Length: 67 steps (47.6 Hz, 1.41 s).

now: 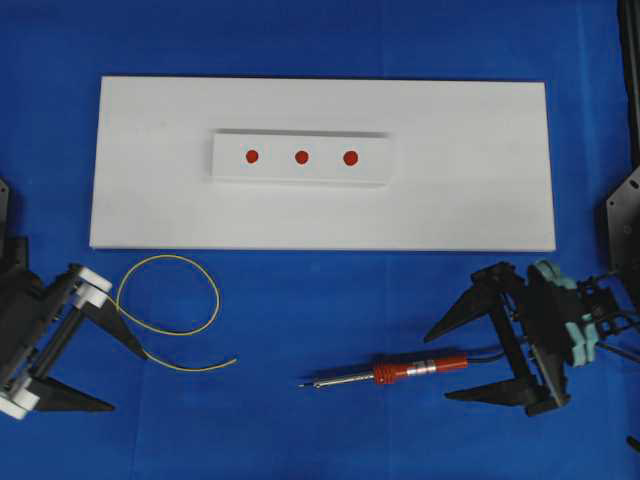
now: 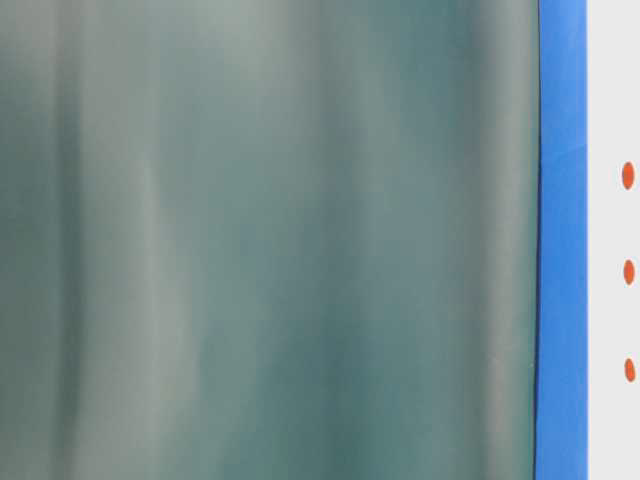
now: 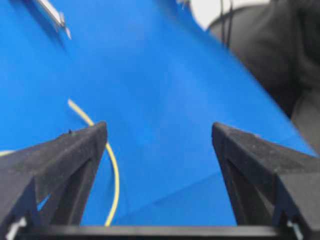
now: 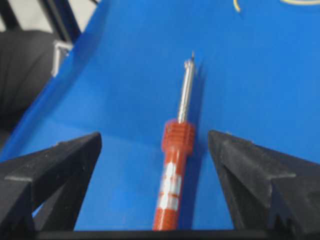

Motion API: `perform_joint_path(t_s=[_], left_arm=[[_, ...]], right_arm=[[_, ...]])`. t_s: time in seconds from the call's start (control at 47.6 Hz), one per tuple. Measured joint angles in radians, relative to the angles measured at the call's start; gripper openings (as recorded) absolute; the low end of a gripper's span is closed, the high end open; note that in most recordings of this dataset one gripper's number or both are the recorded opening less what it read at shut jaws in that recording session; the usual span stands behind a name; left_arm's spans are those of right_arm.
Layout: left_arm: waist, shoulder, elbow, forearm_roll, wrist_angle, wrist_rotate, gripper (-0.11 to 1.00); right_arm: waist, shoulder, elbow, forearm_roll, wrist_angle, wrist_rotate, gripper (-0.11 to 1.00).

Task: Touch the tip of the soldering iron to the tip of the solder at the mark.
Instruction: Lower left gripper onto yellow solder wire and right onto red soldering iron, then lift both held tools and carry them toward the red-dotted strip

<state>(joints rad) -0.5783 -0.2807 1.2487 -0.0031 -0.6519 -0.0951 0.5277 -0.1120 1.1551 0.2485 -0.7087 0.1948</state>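
The soldering iron (image 1: 400, 372) lies flat on the blue cloth with its tip pointing left. My right gripper (image 1: 438, 368) is open well above the rear of its orange-red handle (image 4: 175, 170). The yellow solder (image 1: 170, 310) curls on the cloth at the lower left. My left gripper (image 1: 128, 380) is open beside it; in the left wrist view (image 3: 159, 132) the solder (image 3: 114, 170) passes by the left finger and nothing is held. Three red marks (image 1: 301, 157) sit in a row on a raised white strip.
A large white board (image 1: 480, 200) lies across the back and carries the strip. Blue cloth (image 1: 300, 320) covers the table. The table-level view is mostly filled by a blurred grey-green surface (image 2: 270, 240), with the marks (image 2: 628, 272) at its right edge.
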Motion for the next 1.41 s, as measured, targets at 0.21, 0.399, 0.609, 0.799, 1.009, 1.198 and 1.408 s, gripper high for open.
perform_joint_path(t_s=[0.21, 0.399, 0.609, 0.799, 1.009, 1.198, 1.408], left_arm=[[-0.002, 0.183, -0.026, -0.005, -0.078, 0.0, 0.79], [0.023, 0.296, -0.06, -0.012, -0.091, 0.0, 0.79], [0.067, 0.37, -0.08, -0.012, -0.094, -0.002, 0.79], [0.064, 0.38, -0.08, -0.012, -0.094, 0.003, 0.74], [0.049, 0.38, -0.064, -0.014, -0.094, 0.006, 0.5], [0.048, 0.38, -0.055, -0.012, -0.072, 0.014, 0.18], [0.049, 0.38, -0.063, -0.011, -0.046, 0.014, 0.02]], right_arm=[[0.043, 0.158, -0.028, 0.087, -0.091, -0.002, 0.89], [0.064, 0.252, -0.055, 0.138, -0.149, -0.002, 0.89], [0.074, 0.344, -0.089, 0.17, -0.192, -0.002, 0.88], [0.08, 0.376, -0.1, 0.189, -0.204, -0.002, 0.86], [0.08, 0.388, -0.103, 0.206, -0.209, -0.006, 0.81], [0.08, 0.414, -0.106, 0.206, -0.21, -0.031, 0.31], [0.078, 0.416, -0.106, 0.209, -0.212, -0.046, 0.06]])
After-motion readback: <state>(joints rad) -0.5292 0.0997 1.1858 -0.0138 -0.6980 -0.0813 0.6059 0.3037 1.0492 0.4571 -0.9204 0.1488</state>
